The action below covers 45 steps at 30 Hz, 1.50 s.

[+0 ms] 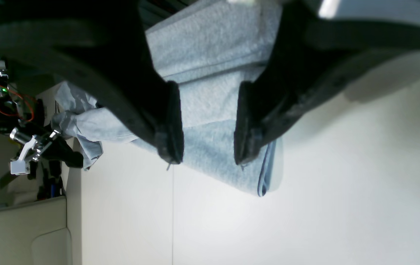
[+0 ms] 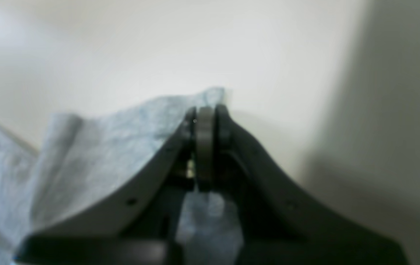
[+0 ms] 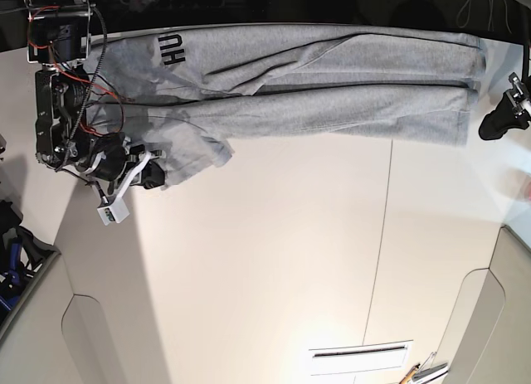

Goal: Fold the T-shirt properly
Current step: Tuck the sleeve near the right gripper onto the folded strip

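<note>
The T-shirt point(image 3: 315, 77) lies stretched in a long band across the far edge of the white counter point(image 3: 274, 260), folded lengthwise so that several grey layers overlap, with black block letters showing near the base view's left end. At that end a sleeve flap droops toward the middle of the counter, and the right hand point(image 3: 151, 178) sits at its tip. The right wrist view shows this hand point(image 2: 205, 110) clenched, its dark jaws pressed together on a thin edge of grey cloth, more of the fabric bunching up to the left of the jaws and the bare counter beyond. At the opposite end of the band, the left hand point(image 3: 502, 119) hangs just beside the hem corner of the shirt. In the left wrist view its two black fingers point(image 1: 169, 125) stand apart, released, with the folded grey fabric point(image 1: 213, 110) visible between them and the layered hem edge lying flat on the counter just below the fingertips; nothing is pinched between them. A thin seam line runs across the counter surface from the shirt toward the near side.
</note>
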Motion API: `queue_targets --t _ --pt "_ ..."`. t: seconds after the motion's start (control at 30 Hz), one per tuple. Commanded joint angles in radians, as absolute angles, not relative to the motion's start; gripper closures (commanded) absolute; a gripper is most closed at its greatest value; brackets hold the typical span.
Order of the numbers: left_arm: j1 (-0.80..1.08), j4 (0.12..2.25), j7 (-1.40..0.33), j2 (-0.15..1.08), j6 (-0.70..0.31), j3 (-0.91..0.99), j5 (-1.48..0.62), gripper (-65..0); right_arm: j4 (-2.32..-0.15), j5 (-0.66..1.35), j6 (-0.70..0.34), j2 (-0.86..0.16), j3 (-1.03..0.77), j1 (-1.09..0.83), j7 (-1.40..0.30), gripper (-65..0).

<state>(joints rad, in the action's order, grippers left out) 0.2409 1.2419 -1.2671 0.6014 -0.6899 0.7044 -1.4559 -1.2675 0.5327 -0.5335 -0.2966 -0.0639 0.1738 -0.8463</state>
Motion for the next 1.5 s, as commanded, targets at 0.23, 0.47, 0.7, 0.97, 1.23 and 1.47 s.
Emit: queue_targets --t 0.23,0.47,0.7,0.97,1.23,1.47 --pt "0.236 1.258 -1.253 0.628 -0.698 0.713 -1.484 -26.3 -1.727 0.603 -0.554 -0.263 -0.066 0.05 -0.956 0.0" --pt "0.235 1.258 -1.253 0.628 -0.698 0.713 -1.484 -26.3 -2.008 0.614 -0.554 -0.156 -0.066 -0.234 -0.992 0.0" --pt "0.235 1.258 -1.245 0.628 -0.698 0.713 -1.484 -26.3 -2.044 0.636 -0.554 -0.144 -0.065 -0.393 -0.992 0.0" --pt "0.235 1.258 -1.245 0.628 -0.698 0.713 -1.484 -26.3 -2.044 0.636 -0.554 -0.144 -0.065 -0.439 -1.0 -6.3" --pt "0.236 1.258 -1.246 0.629 -0.698 0.727 -1.484 -29.5 -2.146 0.618 -0.554 -0.144 -0.065 -0.438 -0.992 -27.4" --pt "0.259 1.256 -1.202 0.612 -0.698 0.738 -1.392 -30.6 -2.232 0.444 -0.548 -0.149 -0.092 -0.438 -0.933 -27.4"
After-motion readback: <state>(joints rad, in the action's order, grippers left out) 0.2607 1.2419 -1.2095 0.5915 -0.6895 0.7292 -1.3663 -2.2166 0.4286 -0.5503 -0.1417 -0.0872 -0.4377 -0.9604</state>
